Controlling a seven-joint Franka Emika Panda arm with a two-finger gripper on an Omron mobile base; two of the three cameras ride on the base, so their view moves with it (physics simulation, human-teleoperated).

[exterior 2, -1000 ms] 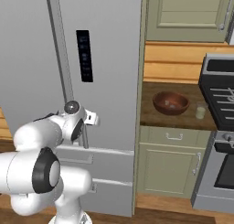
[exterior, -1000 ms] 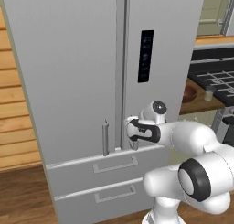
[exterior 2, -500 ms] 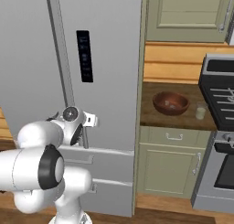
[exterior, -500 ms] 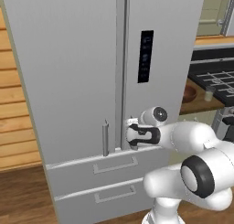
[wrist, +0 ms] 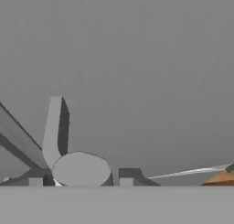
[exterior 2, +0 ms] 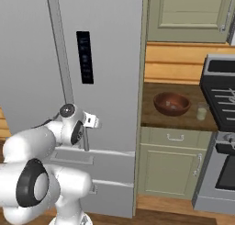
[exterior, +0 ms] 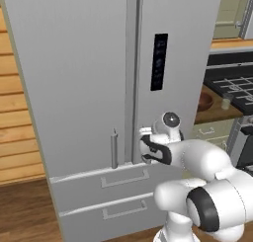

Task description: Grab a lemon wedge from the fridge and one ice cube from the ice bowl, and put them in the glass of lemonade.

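Note:
The grey fridge [exterior: 89, 63] [exterior 2: 110, 59] stands right in front of me with the right door only just starting to open, so the lemon wedge is hidden. My gripper [exterior: 145, 146] [exterior 2: 92, 123] [wrist: 80, 179] is closed around the top end of the right door's bar handle [wrist: 54, 127]. In the hand view the handle's rounded upper end lies between the two tips. The left door's handle [exterior: 114, 149] stands free beside it. On the counter to the right are the reddish-brown ice bowl [exterior 2: 171, 103] [exterior: 205, 101] and the small pale glass of lemonade [exterior 2: 201, 112] [exterior: 226, 101].
A dark stove [exterior 2: 222, 109] [exterior: 232, 83] adjoins the brown counter [exterior 2: 151, 116] on the right. Green-beige cabinets [exterior 2: 170, 164] sit under the counter and above it [exterior 2: 193, 8]. Two fridge drawers [exterior: 123, 179] lie below the doors. A wooden wall [exterior: 15, 112] is on the left.
The gripper has edged slightly left and down, pulling back the right door's handle near its top. The right fridge door has begun to open.

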